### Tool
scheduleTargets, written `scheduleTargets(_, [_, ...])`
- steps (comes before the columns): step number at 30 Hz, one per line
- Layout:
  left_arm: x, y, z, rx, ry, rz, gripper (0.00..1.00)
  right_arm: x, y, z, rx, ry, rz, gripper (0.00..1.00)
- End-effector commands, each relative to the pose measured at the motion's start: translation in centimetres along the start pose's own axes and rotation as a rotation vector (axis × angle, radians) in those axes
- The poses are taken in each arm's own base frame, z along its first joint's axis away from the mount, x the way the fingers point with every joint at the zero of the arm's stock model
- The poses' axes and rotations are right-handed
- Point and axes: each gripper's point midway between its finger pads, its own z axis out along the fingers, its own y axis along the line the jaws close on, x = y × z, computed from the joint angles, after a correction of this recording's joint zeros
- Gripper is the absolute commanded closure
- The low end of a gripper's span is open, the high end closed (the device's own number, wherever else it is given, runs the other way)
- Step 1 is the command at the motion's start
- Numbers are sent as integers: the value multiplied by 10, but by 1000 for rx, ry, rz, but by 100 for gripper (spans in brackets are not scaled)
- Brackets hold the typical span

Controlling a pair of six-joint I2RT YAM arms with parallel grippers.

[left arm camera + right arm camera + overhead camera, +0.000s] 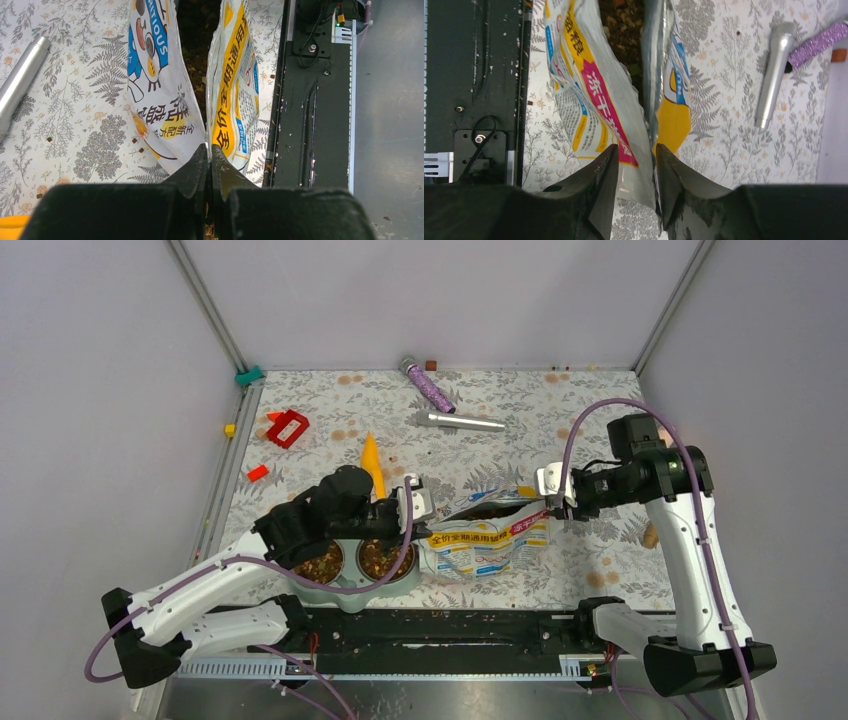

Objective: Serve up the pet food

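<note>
Looking down from above, what surface and room do we have?

We have a table [600,420] under a pale cloth printed with ferns and flowers. Plain grey walls [400,300] stand on three sides, and a black rail [450,625] runs along the near edge.

What writing can we read?

On the foil cat-food bag [485,540], held upright, we read "全价全期通用" on a yellow band and the Latin letters "RITIOUS". The smaller print is too fine.

Where is the kibble [194,55]?

Inside the bag's open mouth, and in both steel bowls of the pale green feeder [350,598] just left of the bag.

And our grippers?

The left gripper [209,150] has its fingers pressed together on one end of the bag. The right gripper [636,147] straddles the other end, fingers a little apart. The left one grips it; we cannot tell whether the right one does.
</note>
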Motion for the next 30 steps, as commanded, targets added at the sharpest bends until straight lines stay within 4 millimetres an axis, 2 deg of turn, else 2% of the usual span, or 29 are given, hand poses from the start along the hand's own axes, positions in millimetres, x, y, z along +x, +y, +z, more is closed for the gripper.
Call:
scheduleTargets(1, [-34,-12,-17,53,-104,57,100,-20,5,8,-59,-90,-21,59])
scheduleTargets(5, [-34,-13,-18,55,-104,61,100,-28,2,11,-85,-109,-7,59])
scheduleTargets(6, [-33,-13,-18,58,-104,63,100,-29,1,11,-89,-110,-10,67])
scheduleTargets(7, [-34,-13,-19,56,-106,66,100,-31,0,11,-93,-111,-9,86])
scheduleTargets(8, [-34,-13,-19,54,-106,67,100,-33,-4,11,-85,-113,4,100])
scheduleTargets(11, [-33,-12,-20,50,-104,69,100,-35,-14,8,-65,-98,75,100])
scheduleTargets(15, [-33,-12,-21,48,-104,69,100,-33,-12,7,-73,-81,84,100])
scheduleTargets(18, [-34,-14,-21,56,-109,76,100,-37,-5,11,-81,-115,57,62])
scheduleTargets(20, [-35,-14,-21,60,-111,79,100,-42,0,13,-87,-139,35,50])
scheduleTargets(24, [-36,-15,-21,66,-114,85,100,-47,1,19,-89,-163,35,50])
scheduleTargets(30, [-38,-15,-22,65,-120,88,100,-43,0,26,-119,-125,46,51])
